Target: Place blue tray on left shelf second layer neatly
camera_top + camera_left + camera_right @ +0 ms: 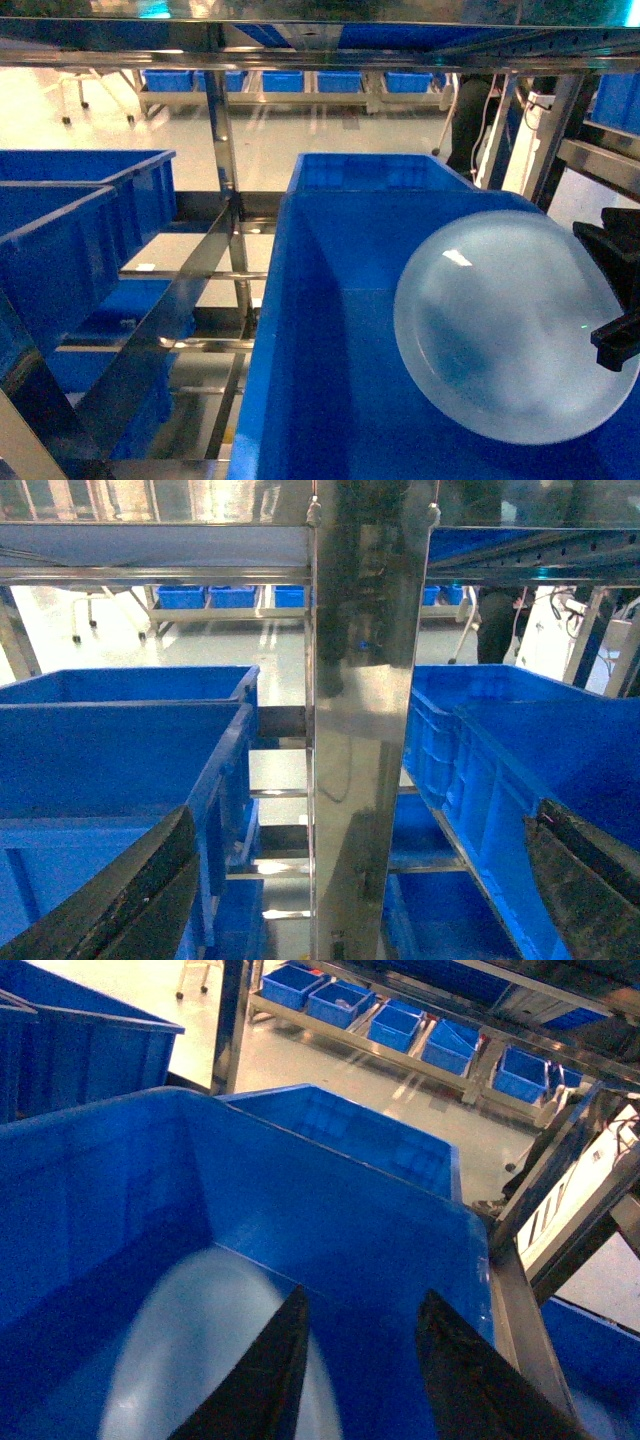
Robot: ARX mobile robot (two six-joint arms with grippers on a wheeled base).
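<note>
Right claw (360, 1360), fingers apart, is just letting go of a clear round dish above a deep blue crate (330, 330).

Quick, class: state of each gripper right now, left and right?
Left gripper: open, holding nothing.
Right gripper: opening, fingers just letting go of a clear round dish.

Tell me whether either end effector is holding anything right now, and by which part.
A clear round dish is just being let go. The right end effector is opening to release it from its fingertips above a dark-blue crate. The left end effector is open and empty, facing the rack post.
</note>
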